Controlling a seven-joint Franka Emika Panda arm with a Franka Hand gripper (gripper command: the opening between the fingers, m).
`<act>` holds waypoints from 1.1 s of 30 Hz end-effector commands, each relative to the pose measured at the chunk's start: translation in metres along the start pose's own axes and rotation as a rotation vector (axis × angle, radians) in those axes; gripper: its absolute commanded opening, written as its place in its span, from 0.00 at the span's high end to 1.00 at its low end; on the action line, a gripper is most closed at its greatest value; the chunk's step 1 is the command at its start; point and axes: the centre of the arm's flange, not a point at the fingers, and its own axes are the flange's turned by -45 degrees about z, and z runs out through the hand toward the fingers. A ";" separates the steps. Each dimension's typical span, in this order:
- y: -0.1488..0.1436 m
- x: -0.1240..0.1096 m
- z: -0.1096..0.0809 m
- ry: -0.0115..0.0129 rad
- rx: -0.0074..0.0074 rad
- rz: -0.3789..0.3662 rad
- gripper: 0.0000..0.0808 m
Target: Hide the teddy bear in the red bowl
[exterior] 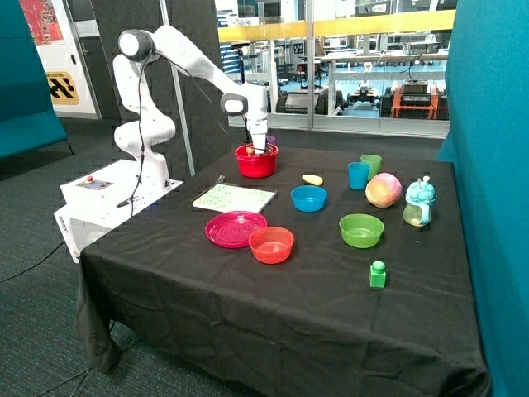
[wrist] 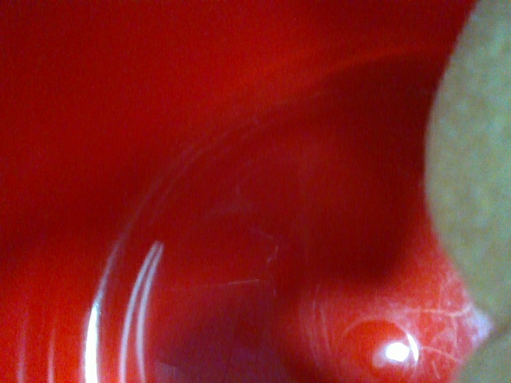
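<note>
The red bowl [exterior: 256, 162] stands at the far side of the black table, near the robot's base. My gripper [exterior: 259, 146] reaches down into it from above. A small tan-brown bit of the teddy bear [exterior: 250, 151] shows just over the bowl's rim beside the gripper. In the wrist view the bowl's glossy red inside [wrist: 223, 239] fills nearly the whole picture, very close. The teddy bear's fuzzy tan surface [wrist: 473, 159] bulges in from one edge, lying against the bowl's inner wall.
In front of the red bowl lie a patterned board [exterior: 234, 198], a magenta plate [exterior: 235, 228] and an orange-red bowl [exterior: 271, 245]. Farther along the table are a blue bowl [exterior: 308, 198], a green bowl [exterior: 361, 230], two cups [exterior: 358, 175], a pink-yellow ball [exterior: 383, 189] and a green block [exterior: 378, 274].
</note>
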 end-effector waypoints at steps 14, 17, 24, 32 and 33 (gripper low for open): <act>-0.007 0.005 -0.011 0.0009 0.0010 -0.017 0.26; -0.008 0.004 -0.012 0.0009 0.0010 -0.015 0.21; -0.009 0.001 -0.013 0.0009 0.0010 -0.008 0.14; -0.011 -0.003 -0.016 0.0009 0.0010 -0.002 0.11; -0.011 -0.004 -0.017 0.0009 0.0010 -0.001 0.07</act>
